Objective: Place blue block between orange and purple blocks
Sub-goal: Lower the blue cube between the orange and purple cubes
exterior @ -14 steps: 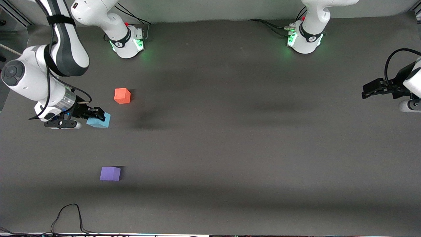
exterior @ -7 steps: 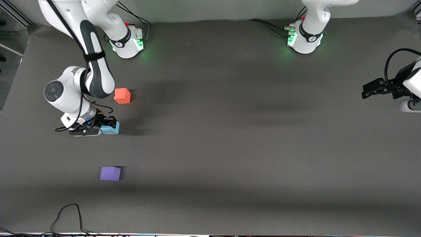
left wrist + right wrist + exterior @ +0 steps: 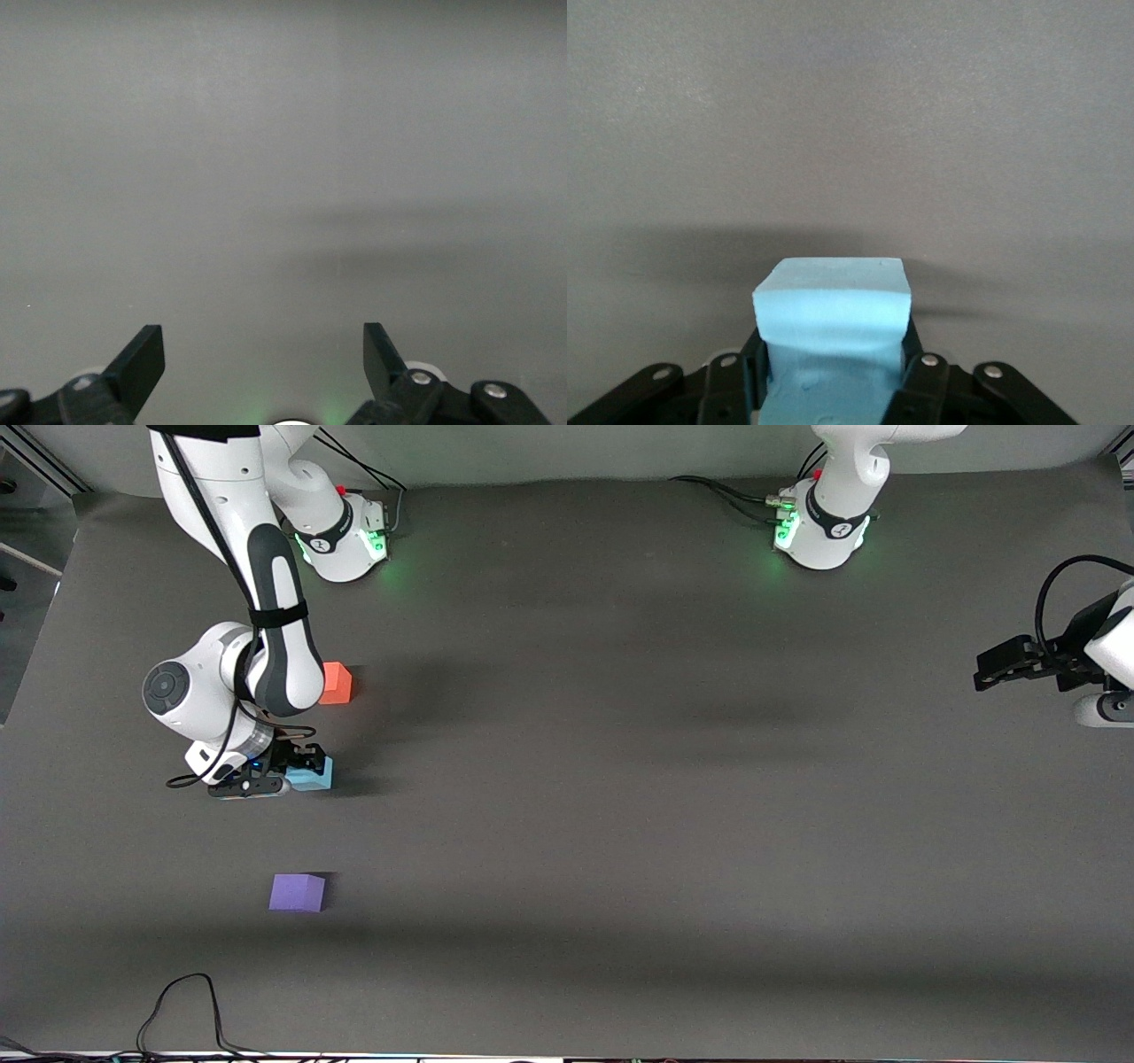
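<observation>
My right gripper [image 3: 301, 769] is shut on the light blue block [image 3: 313, 774], low over the mat between the orange block [image 3: 336, 683] and the purple block [image 3: 298, 892]. In the right wrist view the blue block [image 3: 831, 336] sits squeezed between the two black fingers [image 3: 917, 376]. The orange block is partly covered by the right arm's elbow. The purple block lies nearer to the front camera. My left gripper [image 3: 992, 670] is open and empty, waiting at the left arm's end of the table; its view shows only bare mat between its fingers [image 3: 142, 359].
The dark grey mat [image 3: 620, 779] covers the table. A black cable [image 3: 182, 1005] loops at the mat's front edge near the purple block. The two arm bases [image 3: 350, 536] stand along the top edge.
My right arm has carried the blue block toward the left arm's end and a little nearer to the front camera, into the line between the orange and purple blocks. The left arm has not moved.
</observation>
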You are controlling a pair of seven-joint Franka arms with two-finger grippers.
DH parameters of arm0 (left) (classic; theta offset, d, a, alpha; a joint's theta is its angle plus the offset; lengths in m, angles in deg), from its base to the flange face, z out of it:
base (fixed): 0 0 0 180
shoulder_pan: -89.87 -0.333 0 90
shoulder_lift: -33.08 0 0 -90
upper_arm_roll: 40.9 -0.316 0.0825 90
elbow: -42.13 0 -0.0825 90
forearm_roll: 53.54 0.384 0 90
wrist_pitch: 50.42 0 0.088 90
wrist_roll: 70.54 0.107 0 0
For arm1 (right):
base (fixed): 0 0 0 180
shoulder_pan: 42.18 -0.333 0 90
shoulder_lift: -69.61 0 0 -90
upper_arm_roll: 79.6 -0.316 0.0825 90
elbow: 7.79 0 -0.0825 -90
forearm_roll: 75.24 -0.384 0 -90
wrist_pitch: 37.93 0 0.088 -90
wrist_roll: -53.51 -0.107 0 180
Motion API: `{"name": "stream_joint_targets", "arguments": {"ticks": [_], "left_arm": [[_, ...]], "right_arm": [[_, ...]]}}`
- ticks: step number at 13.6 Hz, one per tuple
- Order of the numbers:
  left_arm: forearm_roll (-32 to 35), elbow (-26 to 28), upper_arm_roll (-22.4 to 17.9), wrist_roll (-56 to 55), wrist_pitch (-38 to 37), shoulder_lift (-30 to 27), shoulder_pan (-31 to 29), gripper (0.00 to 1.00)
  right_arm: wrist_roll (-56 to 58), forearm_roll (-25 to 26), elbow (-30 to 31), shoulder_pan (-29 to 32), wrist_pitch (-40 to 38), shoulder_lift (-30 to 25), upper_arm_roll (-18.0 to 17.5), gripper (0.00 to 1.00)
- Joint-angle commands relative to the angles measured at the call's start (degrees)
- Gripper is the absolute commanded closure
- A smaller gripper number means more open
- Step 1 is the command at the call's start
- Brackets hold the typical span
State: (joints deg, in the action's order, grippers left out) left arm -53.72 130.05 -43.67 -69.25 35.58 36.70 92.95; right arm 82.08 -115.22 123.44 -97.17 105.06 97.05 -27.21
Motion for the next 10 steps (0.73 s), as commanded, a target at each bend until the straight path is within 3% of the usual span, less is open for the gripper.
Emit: {"name": "stream_joint_targets", "arguments": {"ticks": [1, 2, 4, 8, 10], "left_arm": [[0.62, 0.51, -0.40, 0.64, 0.31, -0.98, 0.61, 0.00], [0.62, 0.51, -0.49, 0.64, 0.31, -0.98, 0.61, 0.00], [0.62, 0.51, -0.40, 0.55, 0.31, -0.98, 0.61, 0.00], [0.70, 0.51, -0.40, 0.55, 0.31, -0.98, 0.61, 0.00], [0.70, 0.51, -0.49, 0.55, 0.40, -0.98, 0.61, 0.00]], "right_arm": [[1.58, -3.17, -0.62, -0.73, 0.45, 1.39, -0.45, 0.54], [1.31, -3.18, -0.71, -0.73, 0.45, 1.39, -0.45, 0.48], [1.14, -3.26, -0.97, -0.64, 0.36, 1.56, -0.45, 0.00], [0.61, -4.32, -1.76, -0.90, -0.77, -0.45, 0.07, 0.00], [0.43, -2.66, -2.98, -0.99, -4.54, -2.73, 2.43, 0.00]]}}
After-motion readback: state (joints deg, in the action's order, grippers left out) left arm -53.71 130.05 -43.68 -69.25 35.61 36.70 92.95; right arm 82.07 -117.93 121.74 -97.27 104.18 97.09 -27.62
